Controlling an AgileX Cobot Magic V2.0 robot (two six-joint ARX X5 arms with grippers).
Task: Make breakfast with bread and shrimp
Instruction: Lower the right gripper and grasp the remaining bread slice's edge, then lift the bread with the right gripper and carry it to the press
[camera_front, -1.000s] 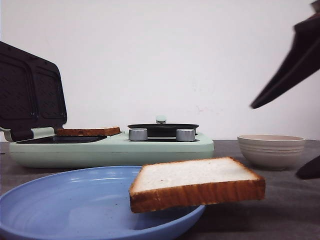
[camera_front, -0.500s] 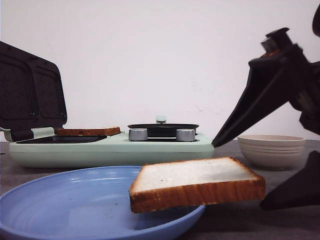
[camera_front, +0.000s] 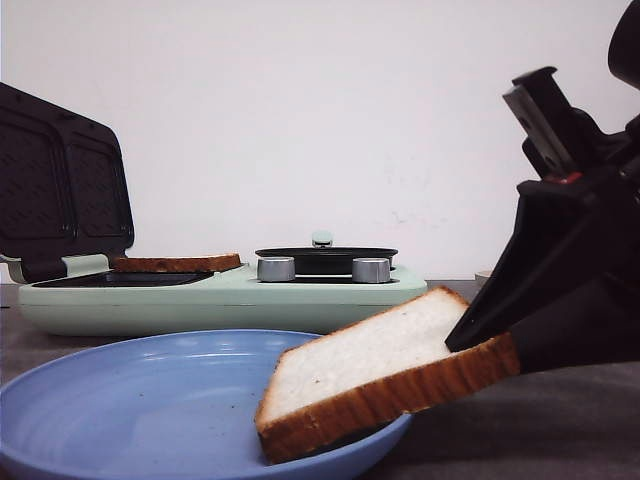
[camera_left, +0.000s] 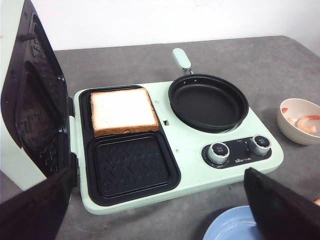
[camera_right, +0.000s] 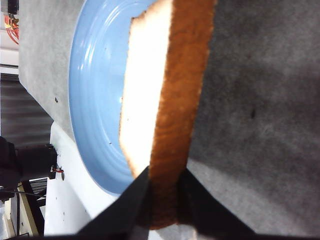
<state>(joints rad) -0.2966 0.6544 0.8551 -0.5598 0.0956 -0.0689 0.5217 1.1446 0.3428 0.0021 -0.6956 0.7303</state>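
At the blue plate (camera_front: 150, 400), the right gripper (camera_right: 164, 192) has just swooped in and clamped the bread slice's (camera_front: 385, 375) crust, tipping it up, so the lift toward the sandwich maker (camera_left: 175, 150) looks imminent.

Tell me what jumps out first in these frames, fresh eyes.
The right hand pinches one edge of a bread slice, tilted, its low corner in the blue plate nearest the camera. Behind it stands the mint-green breakfast maker, lid open, a second slice on its rear grill plate beside an empty black pan. The left hand hovers open above it.
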